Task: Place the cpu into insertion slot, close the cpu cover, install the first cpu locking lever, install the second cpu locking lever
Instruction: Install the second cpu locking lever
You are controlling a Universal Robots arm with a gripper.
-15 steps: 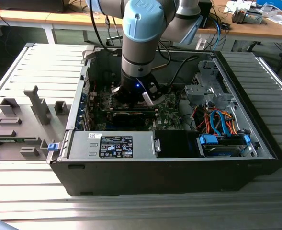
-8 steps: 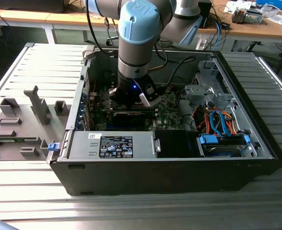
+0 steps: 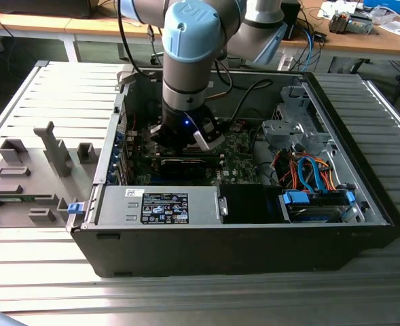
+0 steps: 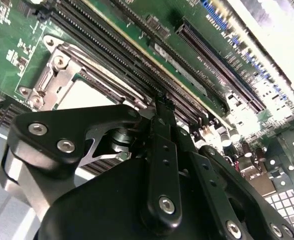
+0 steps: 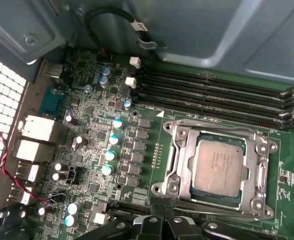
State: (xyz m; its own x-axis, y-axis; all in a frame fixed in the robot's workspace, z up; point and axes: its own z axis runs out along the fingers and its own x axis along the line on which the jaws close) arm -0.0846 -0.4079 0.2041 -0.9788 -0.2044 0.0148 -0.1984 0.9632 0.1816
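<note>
The robot arm [image 3: 193,54] reaches down into the open computer case [image 3: 240,224], which sits on a ridged metal counter [image 3: 43,272]. The end effector [image 3: 186,139] hangs low over the green board [image 5: 102,125].

In the first wrist view, the chip [image 5: 220,167] lies flat in its square socket [image 5: 179,165]. The silver cover [image 5: 264,172] lies down around it, with the chip top showing through the cut-out middle. Long dark memory slots [image 5: 216,95] run just beside the socket.

In the second wrist view, the black fingers [image 4: 161,150] of the end effector are pressed together with nothing between them, near the socket edge.
</note>
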